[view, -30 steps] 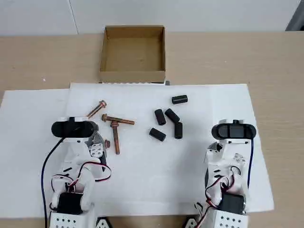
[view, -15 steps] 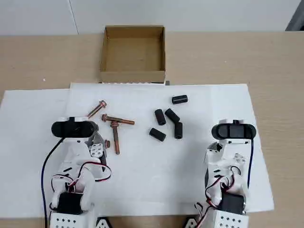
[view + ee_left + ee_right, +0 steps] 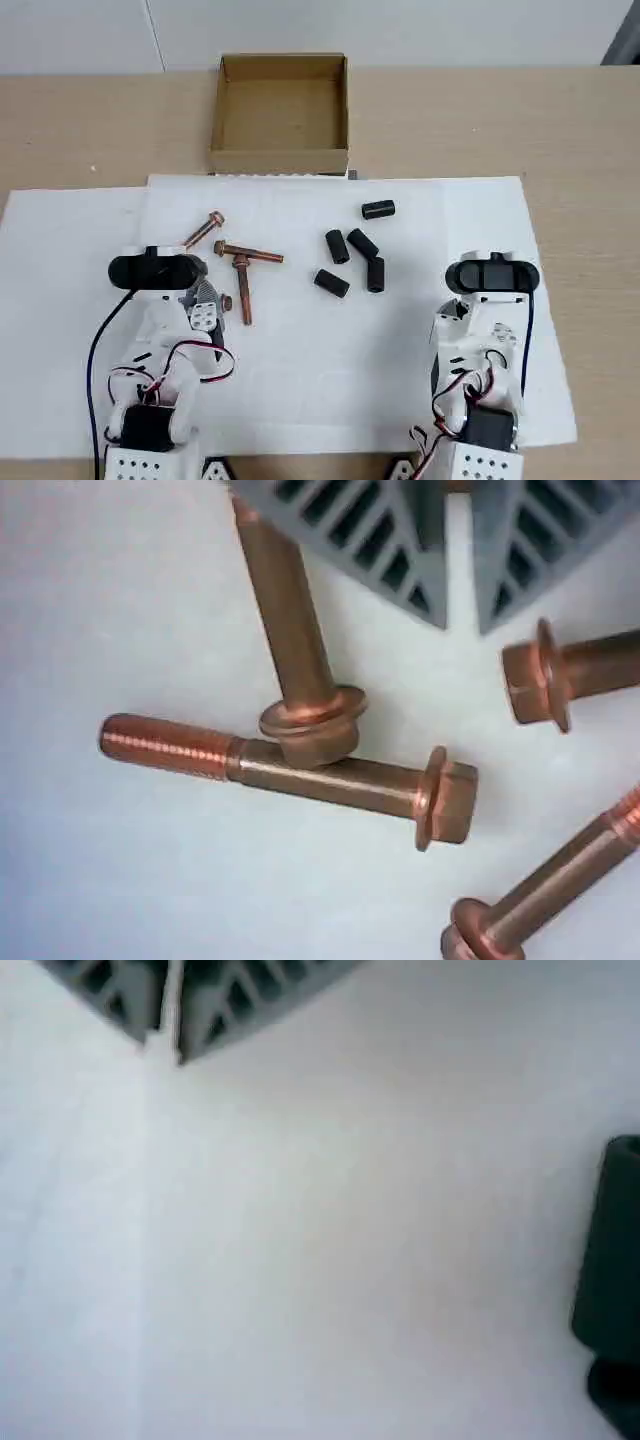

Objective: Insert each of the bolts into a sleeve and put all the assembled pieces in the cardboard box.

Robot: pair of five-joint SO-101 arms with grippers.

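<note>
My left fingers (image 3: 462, 615) are pressed together, gripping nothing, with four copper bolts (image 3: 330, 780) lying just ahead of their tips on white paper (image 3: 330, 360). My right fingers (image 3: 168, 1045) are likewise closed and empty, a black sleeve (image 3: 608, 1250) lying off to one side. The cardboard box (image 3: 280, 158) sits well beyond both.

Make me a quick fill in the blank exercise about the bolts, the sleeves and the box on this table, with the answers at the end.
1. Inside, the cardboard box is ___.
2. ___ black sleeves lie on the white paper.
3. The copper bolts lie just ahead of the ___ arm.
Missing words: empty; five; left.
</note>
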